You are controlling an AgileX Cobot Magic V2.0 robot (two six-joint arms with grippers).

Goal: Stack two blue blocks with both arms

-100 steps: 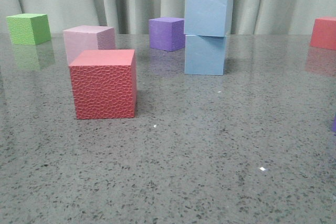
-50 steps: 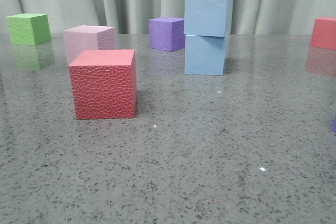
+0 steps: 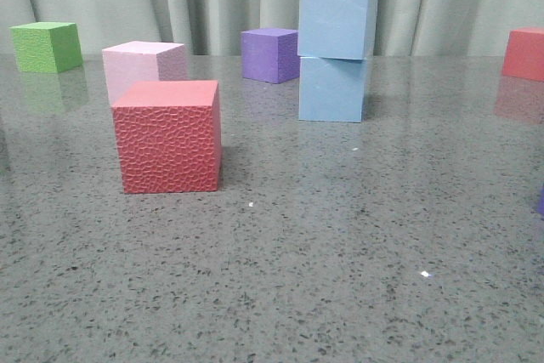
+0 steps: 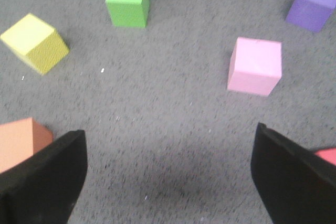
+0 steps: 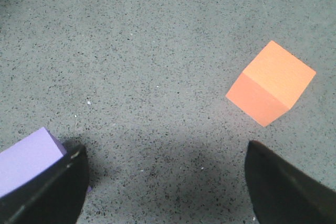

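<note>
In the front view one pale blue block (image 3: 337, 20) rests on top of the other blue block (image 3: 332, 88) at the back of the table, right of centre, the upper one shifted slightly. No gripper touches them. Neither arm shows in the front view. My left gripper (image 4: 168, 169) is open above bare table, nothing between its black fingers (image 4: 44, 177). My right gripper (image 5: 165, 182) is open too, with only speckled table between its fingers (image 5: 286, 184). Neither wrist view shows the blue blocks.
Front view: a red textured cube (image 3: 168, 135) near left, a pale pink cube (image 3: 143, 67) behind it, a green cube (image 3: 46, 46) far left, a purple cube (image 3: 269, 53) beside the stack, a red cube (image 3: 524, 53) far right. A lilac cube (image 5: 26, 158) and orange cube (image 5: 270, 83) lie near my right gripper.
</note>
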